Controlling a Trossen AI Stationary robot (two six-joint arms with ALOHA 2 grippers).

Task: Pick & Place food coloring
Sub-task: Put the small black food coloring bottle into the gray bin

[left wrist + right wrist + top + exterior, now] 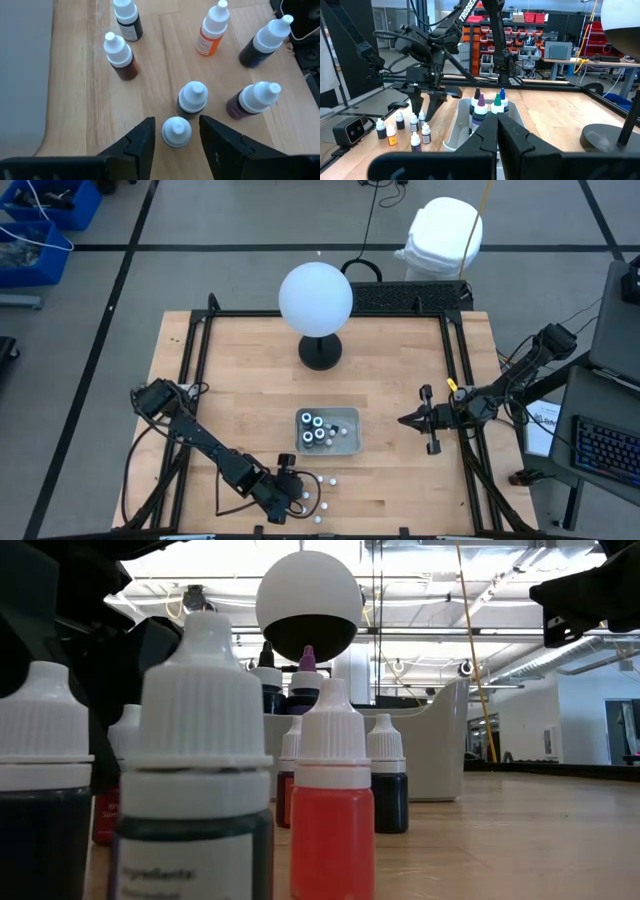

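Several small food coloring bottles [320, 480] with white caps stand upright on the wood near the table's front edge; the low view shows them close up, among them a red one [331, 820]. My left gripper [176, 125] hangs open over them, slanting down. Its fingers stand on either side of one white-capped bottle [176, 132], with a gap on each side. More bottles [318, 428], with coloured tips [481, 102], stand in the grey tray [355, 442] at mid-table. My right gripper [402, 420] is shut and level, right of the tray, holding nothing.
A big white globe [315, 298] on a black base [320, 352] stands at the far middle. Black frame rails [462, 370] run along the table's edges. Bare wood lies between the tray and the loose bottles. Other bottles [192, 97] stand close around the one between the fingers.
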